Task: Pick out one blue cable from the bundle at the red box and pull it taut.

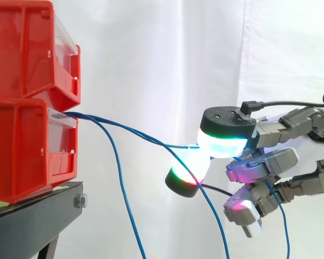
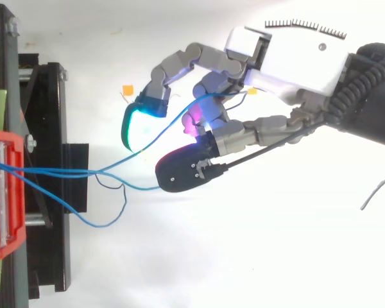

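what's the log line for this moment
hand shut on blue cable | cable runs from lower red box to pads | slight sag, not yet taut | other blue cables hang loose

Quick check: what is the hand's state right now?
The hand is shut on one blue cable, pinching it.

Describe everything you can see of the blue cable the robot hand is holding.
The blue cable is a thin, plastic-coated-looking wire. It leaves the lower red box, runs almost straight, sloping slightly down, to the robot hand, where two glowing fingertips pinch it. Past the pinch it appears to hang down loose.
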Robot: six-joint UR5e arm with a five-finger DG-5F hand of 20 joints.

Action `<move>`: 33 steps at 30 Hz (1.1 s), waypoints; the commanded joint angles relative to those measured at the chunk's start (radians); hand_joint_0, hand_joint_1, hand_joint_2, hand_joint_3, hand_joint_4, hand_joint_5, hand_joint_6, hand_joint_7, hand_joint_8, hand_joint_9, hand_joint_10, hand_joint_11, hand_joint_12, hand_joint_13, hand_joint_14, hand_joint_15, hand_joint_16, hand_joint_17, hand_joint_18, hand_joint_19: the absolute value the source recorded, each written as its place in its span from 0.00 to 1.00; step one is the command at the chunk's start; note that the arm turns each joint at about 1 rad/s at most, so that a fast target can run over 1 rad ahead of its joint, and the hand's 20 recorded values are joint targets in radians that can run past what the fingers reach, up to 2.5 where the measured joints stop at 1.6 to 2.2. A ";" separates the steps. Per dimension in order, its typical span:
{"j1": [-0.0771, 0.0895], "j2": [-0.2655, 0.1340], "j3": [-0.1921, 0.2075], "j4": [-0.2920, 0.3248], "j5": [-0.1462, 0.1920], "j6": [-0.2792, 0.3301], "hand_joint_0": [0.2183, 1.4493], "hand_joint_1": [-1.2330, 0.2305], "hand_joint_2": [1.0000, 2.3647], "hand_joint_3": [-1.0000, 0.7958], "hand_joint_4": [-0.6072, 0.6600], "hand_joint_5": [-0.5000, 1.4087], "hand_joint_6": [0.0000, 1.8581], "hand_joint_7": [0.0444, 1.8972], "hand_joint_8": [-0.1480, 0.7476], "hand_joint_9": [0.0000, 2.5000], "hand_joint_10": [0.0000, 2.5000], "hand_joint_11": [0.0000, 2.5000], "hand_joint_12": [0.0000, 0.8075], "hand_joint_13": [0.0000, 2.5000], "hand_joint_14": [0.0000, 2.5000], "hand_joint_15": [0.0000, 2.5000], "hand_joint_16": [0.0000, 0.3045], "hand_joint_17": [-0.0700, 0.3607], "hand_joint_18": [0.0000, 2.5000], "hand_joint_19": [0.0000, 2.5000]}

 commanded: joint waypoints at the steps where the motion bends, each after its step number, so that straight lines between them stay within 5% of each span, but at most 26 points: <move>1: 0.004 0.001 0.000 -0.002 0.000 0.000 0.25 0.37 0.00 0.28 0.46 0.20 0.50 0.39 0.36 0.37 0.92 0.30 0.42 0.40 0.01 0.48 0.15 0.40 0.28 0.40; 12: 0.008 0.001 0.041 -0.059 -0.001 0.000 0.22 0.44 0.00 0.28 0.46 0.20 0.49 0.38 0.38 0.38 0.94 0.28 0.44 0.41 0.01 0.47 0.16 0.41 0.29 0.40; 18: 0.009 0.001 0.043 -0.067 0.000 0.000 0.30 0.44 0.00 0.28 0.41 0.20 0.50 0.42 0.32 0.40 0.86 0.33 0.39 0.41 0.01 0.48 0.13 0.38 0.27 0.41; 33: 0.015 0.001 0.041 -0.070 0.006 0.003 0.29 0.42 0.01 0.45 0.38 0.23 0.50 0.47 0.35 0.46 0.79 0.35 0.41 0.41 0.01 0.48 0.14 0.39 0.28 0.42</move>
